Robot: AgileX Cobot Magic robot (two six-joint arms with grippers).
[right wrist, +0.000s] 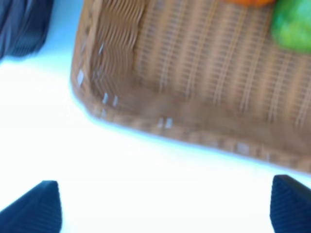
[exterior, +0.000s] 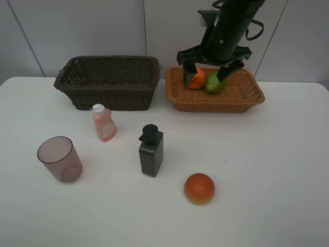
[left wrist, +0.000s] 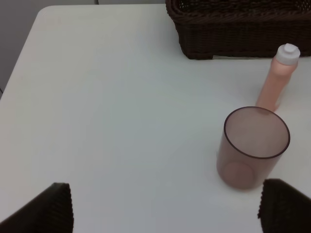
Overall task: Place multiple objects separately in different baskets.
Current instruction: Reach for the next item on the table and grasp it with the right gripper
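Hazards and clearances, left to right. My left gripper (left wrist: 165,211) hangs empty with its jaws apart, near the cup (exterior: 60,159). The cup stands upright and open-mouthed. I judge that a one-sided nudge would tip it or skate it toward the left edge of the table (exterior: 267,154), which is well apart but unguarded. Pink bottle (exterior: 104,122) stands just behind the cup, narrow and tall, and a wide approach to either could knock it over. Dark basket (exterior: 108,81) behind shows nothing inside; its tall rim is the obstacle for any low carry. Pump bottle (exterior: 151,150) stands alone mid-table with open room all round. Red fruit (exterior: 199,188) rests nearest the front edge, where a glancing finger could roll it off. Tan basket (exterior: 215,90) holds the orange (exterior: 196,80) and green fruit (exterior: 215,83), side by side. My right gripper (exterior: 206,72) hovers over this basket, jaws apart, gripping nothing. A low retreat could catch the rim and drag the basket.
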